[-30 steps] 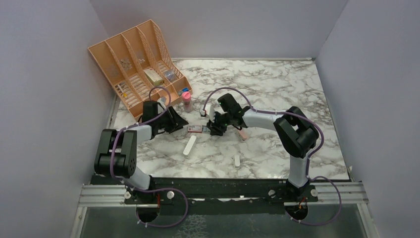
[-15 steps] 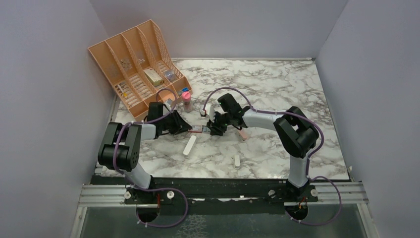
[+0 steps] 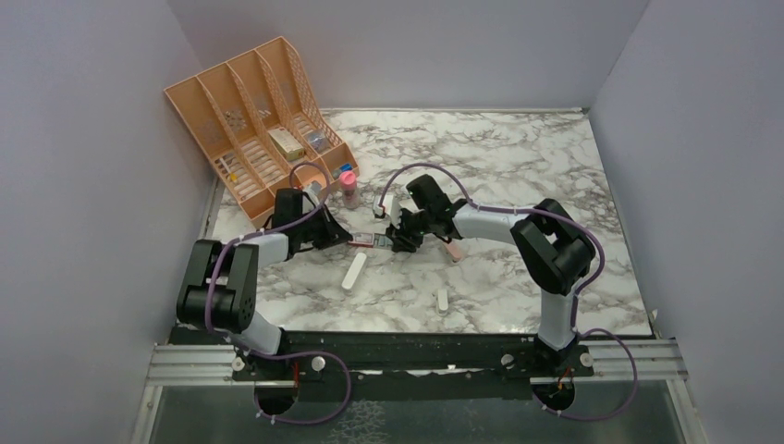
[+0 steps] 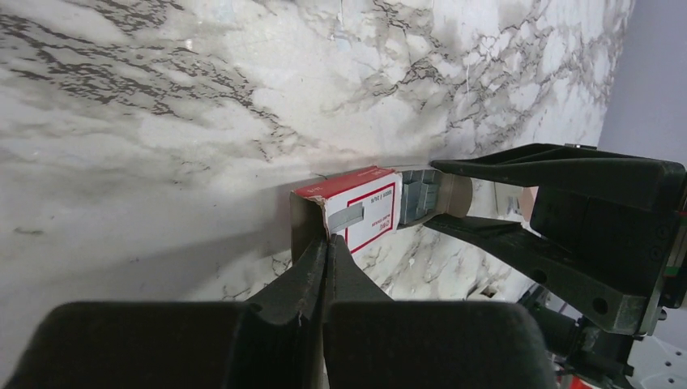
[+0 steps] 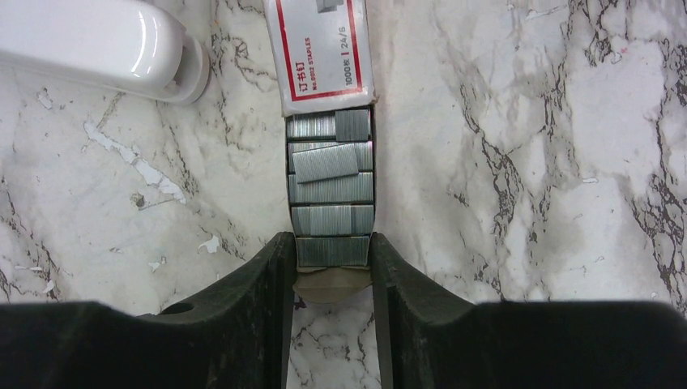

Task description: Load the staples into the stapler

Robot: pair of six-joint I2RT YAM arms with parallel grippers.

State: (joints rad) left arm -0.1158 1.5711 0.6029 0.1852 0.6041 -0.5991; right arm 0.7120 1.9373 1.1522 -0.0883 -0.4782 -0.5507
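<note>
Right wrist, right gripper (image 5: 330,247) clamping staples (image 5: 330,190)

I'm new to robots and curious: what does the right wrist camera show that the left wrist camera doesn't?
Only the right wrist view shows a glossy white object beside the sleeve. Only the left wrist view shows the left fingers pinching the sleeve's open end. Both show the sleeve, the staples in their tray, the right fingers gripping it and the marble table.

marble-pattern table (image 3: 518,157), plain lilac walls (image 3: 92,139) on three sides
</note>
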